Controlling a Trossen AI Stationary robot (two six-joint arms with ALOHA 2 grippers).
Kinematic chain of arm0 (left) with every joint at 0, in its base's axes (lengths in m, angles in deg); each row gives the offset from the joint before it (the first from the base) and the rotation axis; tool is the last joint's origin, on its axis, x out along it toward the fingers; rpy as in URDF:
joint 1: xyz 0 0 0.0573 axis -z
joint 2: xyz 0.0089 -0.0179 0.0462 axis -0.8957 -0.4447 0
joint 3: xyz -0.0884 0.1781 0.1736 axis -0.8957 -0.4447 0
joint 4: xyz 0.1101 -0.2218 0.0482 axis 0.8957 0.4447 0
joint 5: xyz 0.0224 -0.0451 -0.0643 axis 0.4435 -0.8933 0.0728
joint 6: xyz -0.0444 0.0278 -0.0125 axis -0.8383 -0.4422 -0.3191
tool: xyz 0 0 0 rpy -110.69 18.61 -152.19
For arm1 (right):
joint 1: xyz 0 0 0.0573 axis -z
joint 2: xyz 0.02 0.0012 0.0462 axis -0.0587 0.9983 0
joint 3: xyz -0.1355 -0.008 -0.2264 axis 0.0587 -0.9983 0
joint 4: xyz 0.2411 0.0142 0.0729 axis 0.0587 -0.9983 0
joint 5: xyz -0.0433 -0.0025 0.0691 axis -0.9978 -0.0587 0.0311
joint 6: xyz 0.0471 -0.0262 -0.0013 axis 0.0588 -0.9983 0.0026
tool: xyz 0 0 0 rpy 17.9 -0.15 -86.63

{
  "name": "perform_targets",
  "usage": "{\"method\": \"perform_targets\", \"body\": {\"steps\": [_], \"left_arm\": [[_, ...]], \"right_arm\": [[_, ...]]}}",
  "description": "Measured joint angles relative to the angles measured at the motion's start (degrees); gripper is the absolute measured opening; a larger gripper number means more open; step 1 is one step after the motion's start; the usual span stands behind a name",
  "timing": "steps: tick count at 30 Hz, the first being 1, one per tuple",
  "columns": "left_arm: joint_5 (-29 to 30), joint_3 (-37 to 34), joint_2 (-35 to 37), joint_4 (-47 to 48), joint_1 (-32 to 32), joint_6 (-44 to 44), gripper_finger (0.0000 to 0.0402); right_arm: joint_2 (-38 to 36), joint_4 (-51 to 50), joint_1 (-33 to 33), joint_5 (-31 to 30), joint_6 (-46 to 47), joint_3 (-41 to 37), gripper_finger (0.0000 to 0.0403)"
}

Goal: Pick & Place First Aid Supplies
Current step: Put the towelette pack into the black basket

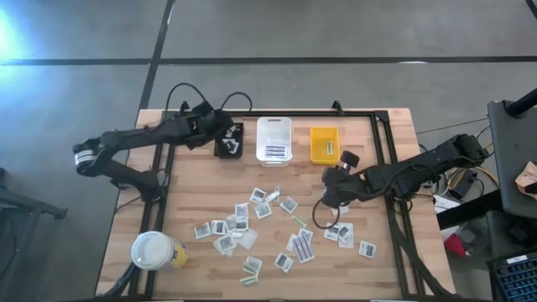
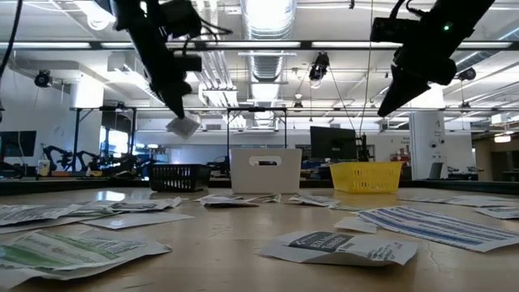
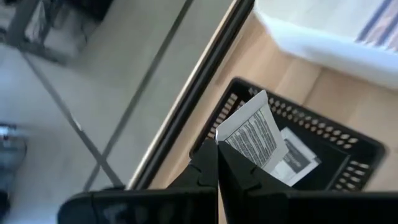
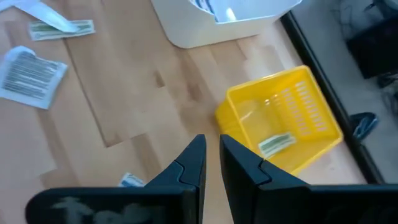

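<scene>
The left end effector (image 3: 217,163) pinches 1 white packet (image 3: 252,134) just above the black bin (image 3: 348,163), and if it lets go crooked, the packet could flutter out onto the table (image 1: 201,197).

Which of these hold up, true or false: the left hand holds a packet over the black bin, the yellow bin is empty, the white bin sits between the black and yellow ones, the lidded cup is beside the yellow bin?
1. The left hand holds a white packet over the black bin. True.
2. The yellow bin is empty. False: a pale yellow-green strip lies in it.
3. The white bin sits between the black and yellow bins. True.
4. The lidded cup stands beside the yellow bin. False: it stands at the opposite corner.
</scene>
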Motion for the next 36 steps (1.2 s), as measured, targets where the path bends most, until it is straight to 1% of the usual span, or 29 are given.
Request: {"method": "perform_targets", "body": {"steps": [8, 15, 17, 21, 25, 29, 31, 36], "left_arm": [[-1.3, -0.1, -6.3, 0.0, -1.0, -6.0, 0.0000], [-2.3, -0.1, -11.1, 0.0, -1.0, -9.2, 0.0000], [-3.4, -0.1, -12.1, 0.1, -1.0, -10.2, 0.0000], [-4.2, -0.1, -13.3, 0.0, -1.0, -11.7, 0.0000], [-4.2, -0.1, -14.1, 0.0, -1.1, -12.7, 0.0000], [-5.2, -0.1, -14.1, 0.0, -1.1, -12.7, 0.0002], [-5.2, -0.1, -14.1, 0.0, -1.1, -12.7, 0.0004], [-5.2, -0.1, -13.5, 0.0, -1.1, -11.4, 0.0019]], "right_arm": [[0.0, 0.0, 3.0, -1.8, -3.2, 0.0, 0.0043], [0.0, -0.1, 6.0, -1.8, -3.4, 0.0, 0.0043], [0.0, -0.1, 6.1, -1.4, -3.4, 0.0, 0.0043], [0.0, -0.1, 6.0, -0.9, -3.1, 0.0, 0.0043], [0.0, -0.1, 6.0, 1.8, -2.7, 0.0, 0.0043], [0.0, -0.1, 6.0, 2.3, -1.6, 0.0, 0.0043], [0.0, 0.0, 6.0, 2.5, -1.5, 0.0, 0.0043], [0.0, 0.0, 6.0, 5.5, -1.4, 0.0, 0.0043]]}}
